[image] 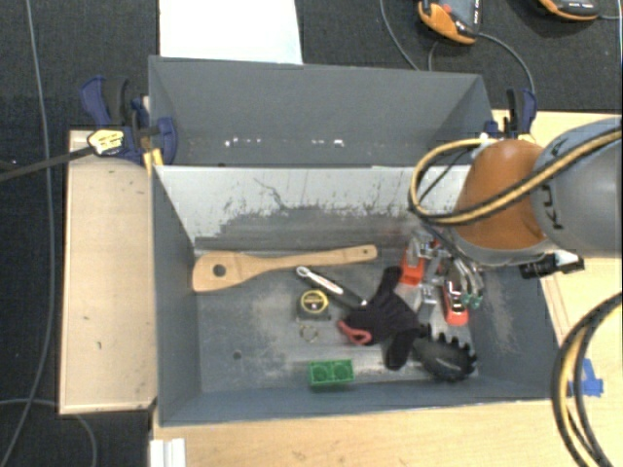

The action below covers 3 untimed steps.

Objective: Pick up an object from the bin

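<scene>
My gripper (443, 295) sits low at the 3 o'clock side of the grey bin (292, 115); I cannot tell whether it is open or closed. A crumpled black glove (394, 321) lies just beside it at 8 o'clock, and a black toothed piece (448, 358) at 6 o'clock. Farther out are a red loop (355, 335), a green building brick (331, 373) and a yellow tape measure (313, 303). A wooden spatula (282, 262) lies at 9 o'clock.

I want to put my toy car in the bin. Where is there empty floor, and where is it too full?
Bare floor lies in front of the wooden spatula, between the left wall and the green brick. Another strip runs behind the spatula. The right side is crowded: black glove, black brush and the gripper.
</scene>
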{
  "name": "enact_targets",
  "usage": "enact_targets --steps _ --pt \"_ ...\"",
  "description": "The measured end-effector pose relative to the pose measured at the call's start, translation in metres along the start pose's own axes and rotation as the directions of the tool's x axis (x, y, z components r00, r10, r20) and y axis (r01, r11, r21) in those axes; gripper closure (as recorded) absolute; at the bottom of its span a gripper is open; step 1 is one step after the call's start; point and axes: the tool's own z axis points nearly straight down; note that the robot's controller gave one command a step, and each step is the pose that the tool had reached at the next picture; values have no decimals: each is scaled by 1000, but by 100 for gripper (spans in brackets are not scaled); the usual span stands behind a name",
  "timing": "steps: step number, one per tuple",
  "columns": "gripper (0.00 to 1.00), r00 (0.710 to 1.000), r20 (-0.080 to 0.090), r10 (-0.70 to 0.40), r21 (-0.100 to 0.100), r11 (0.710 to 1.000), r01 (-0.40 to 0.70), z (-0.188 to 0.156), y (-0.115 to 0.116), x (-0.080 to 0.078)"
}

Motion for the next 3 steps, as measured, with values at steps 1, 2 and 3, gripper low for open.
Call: enact_targets --steps 1,2,3 --pt "0 831 7 -556 3 831 556 -2 -2 22" --pt "0 844 3 -536 1 844 536 -1 2 25" --pt "0 901 4 -435 3 901 435 -1 27 26"
